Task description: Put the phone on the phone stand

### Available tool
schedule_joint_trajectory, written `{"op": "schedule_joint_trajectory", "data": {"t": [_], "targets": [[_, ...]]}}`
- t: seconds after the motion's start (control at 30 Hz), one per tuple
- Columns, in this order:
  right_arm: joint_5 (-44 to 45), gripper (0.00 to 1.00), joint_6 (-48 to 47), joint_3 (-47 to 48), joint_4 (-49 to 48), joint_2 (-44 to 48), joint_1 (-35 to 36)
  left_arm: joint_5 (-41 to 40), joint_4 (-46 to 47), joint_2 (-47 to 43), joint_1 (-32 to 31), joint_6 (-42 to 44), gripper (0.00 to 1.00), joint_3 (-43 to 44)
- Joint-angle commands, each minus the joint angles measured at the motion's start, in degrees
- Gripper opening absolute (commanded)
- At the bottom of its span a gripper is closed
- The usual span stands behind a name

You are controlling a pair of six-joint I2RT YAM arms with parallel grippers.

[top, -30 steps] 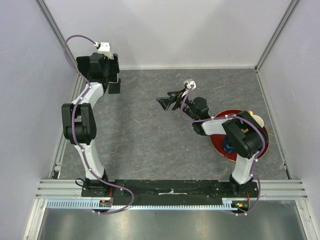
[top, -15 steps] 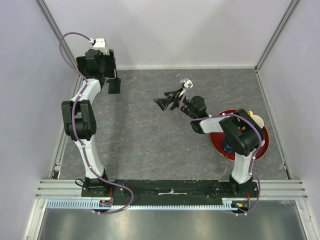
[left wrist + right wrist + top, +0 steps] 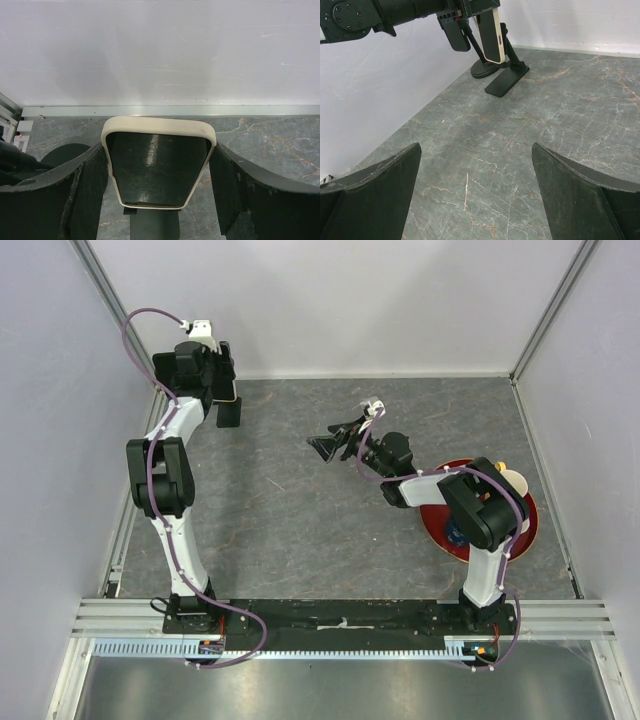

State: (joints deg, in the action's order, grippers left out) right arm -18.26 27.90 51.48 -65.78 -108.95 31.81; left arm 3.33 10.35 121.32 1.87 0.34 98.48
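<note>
Phone (image 3: 157,170) sits clamped between left fingers (image 3: 55,210) over phone stand (image 3: 152,229); right fingers (image 3: 370,195) spread wide, empty.

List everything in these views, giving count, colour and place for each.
phone: one, dark screen in a cream case, far-left corner, held upright over one stand
stands: two, black, far-left corner of the table
plate: one, red, right side, partly under the right arm
blue thing: one, on the plate, mostly hidden
cream thing: one, at the plate's far edge, partly hidden
table: one, grey marbled
walls: white, around the table
left claw: one, black, closed on the phone
right claw: one, black, open and empty, mid-table
</note>
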Motion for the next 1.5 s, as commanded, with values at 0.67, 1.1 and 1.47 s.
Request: {"op": "schedule_joint_trajectory", "data": {"t": [0.67, 1.1, 1.47], "targets": [[-1.6, 0.98, 1.19, 1.78, -4.36, -1.09, -0.08, -5.79, 6.35, 0.32, -0.9, -2.1, 0.02, -0.65], [-1.78, 0.98, 1.45, 2.04, -4.71, -1.53, -0.08, -8.26, 6.26, 2.26, -1.43, -4.38, 0.02, 0.22], [-1.78, 0.98, 1.63, 1.95, -5.15, -1.79, -0.17, -6.85, 3.45, 3.75, -1.34, -5.0, 0.32, 1.81]]}}
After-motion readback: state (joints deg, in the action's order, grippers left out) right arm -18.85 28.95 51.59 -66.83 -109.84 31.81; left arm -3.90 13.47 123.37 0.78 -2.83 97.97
